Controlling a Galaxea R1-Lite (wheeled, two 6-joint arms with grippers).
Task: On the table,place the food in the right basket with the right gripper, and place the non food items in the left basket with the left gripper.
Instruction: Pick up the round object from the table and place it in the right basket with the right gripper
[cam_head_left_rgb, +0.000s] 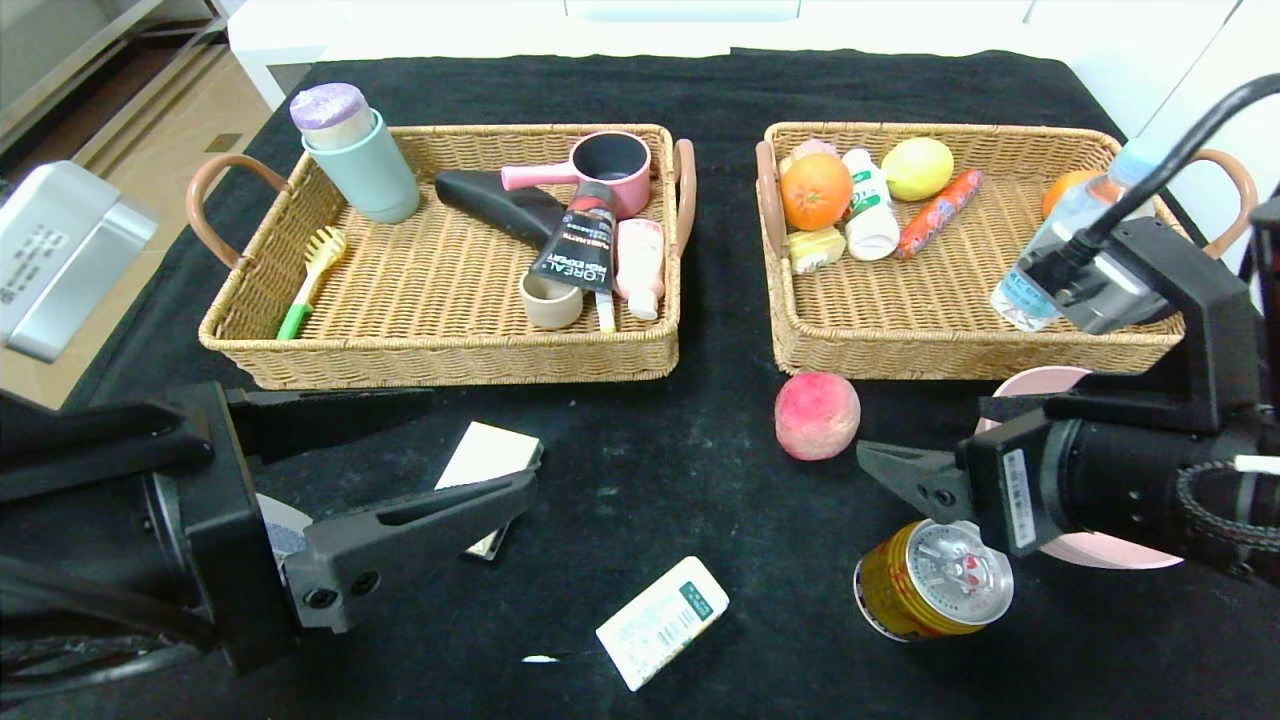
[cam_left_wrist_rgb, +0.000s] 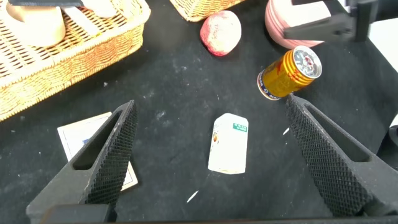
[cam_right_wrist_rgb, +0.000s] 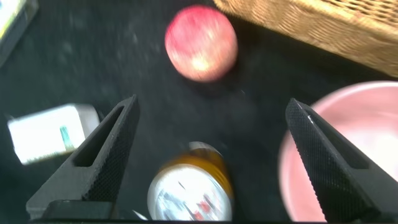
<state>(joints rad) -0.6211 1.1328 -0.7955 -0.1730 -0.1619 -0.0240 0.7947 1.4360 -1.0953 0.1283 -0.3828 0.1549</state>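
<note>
Spotting a mint cup (cam_head_left_rgb: 368, 170) standing upright at the far left, wearing a purple lid (cam_head_left_rgb: 330, 108), with a yellow-green brush (cam_head_left_rgb: 312, 265) lying nearer. Also seeing a pink saucepan (cam_head_left_rgb: 610, 165) further back, a black L'Oreal tube (cam_head_left_rgb: 580, 240) slanting across a black dryer-looking thing (cam_head_left_rgb: 500, 205) toward a small beige cup (cam_head_left_rgb: 551, 301), and a pale pink bottle (cam_head_left_rgb: 640, 262) lying just beside that tube. Over on the right, eyeing an orange (cam_head_left_rgb: 816, 190) touching a white bottle with green print (cam_head_left_rgb: 868, 210), a lemon (cam_head_left_rgb: 918, 167) behind, a red sausage (cam_head_left_rgb: 938, 213) lying slantwise, and a clear water bottle (cam_head_left_rgb: 1050, 250) tilting, half hiding a second orange (cam_head_left_rgb: 1065, 188).
</note>
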